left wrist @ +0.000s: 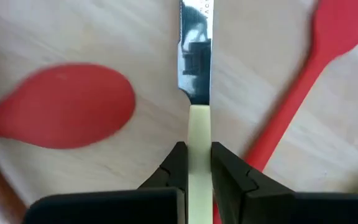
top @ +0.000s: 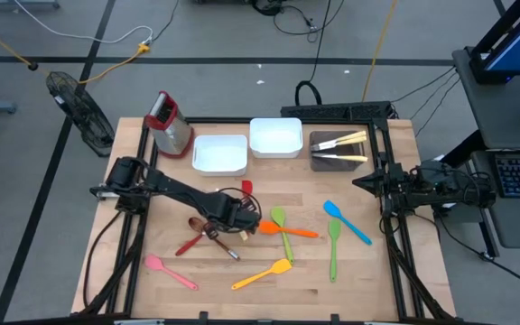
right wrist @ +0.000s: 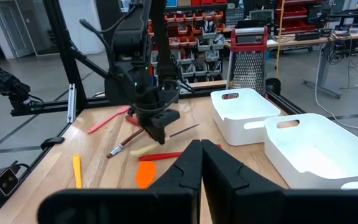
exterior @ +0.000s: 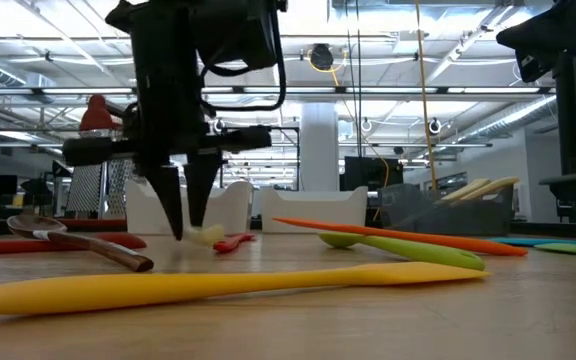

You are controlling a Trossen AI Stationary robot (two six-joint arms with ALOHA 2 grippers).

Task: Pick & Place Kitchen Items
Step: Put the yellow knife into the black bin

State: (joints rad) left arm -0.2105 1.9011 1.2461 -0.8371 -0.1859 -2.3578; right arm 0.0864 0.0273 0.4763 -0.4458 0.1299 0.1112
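Near the table's middle my left gripper (left wrist: pixel 197 171) had its fingers clamped on the pale handle of a steel knife (left wrist: pixel 195 56) held just off the table between two red spatulas (left wrist: pixel 61 106). I judged the thin handle might twist or slip on lifting, though the hold sat close to the blade. Behind, two white trays (top: pixel 219 153) looked empty; the dark tray (top: pixel 337 150) held pale-handled knives. My right gripper (right wrist: pixel 201 163) waited at the right edge, fingers together.

You're working in a robotics lab or workshop: parts-bin shelving (right wrist: pixel 204 28), a concrete floor (top: pixel 224 36) strewn with cables, exposed ceiling lights (exterior: pixel 448 55).
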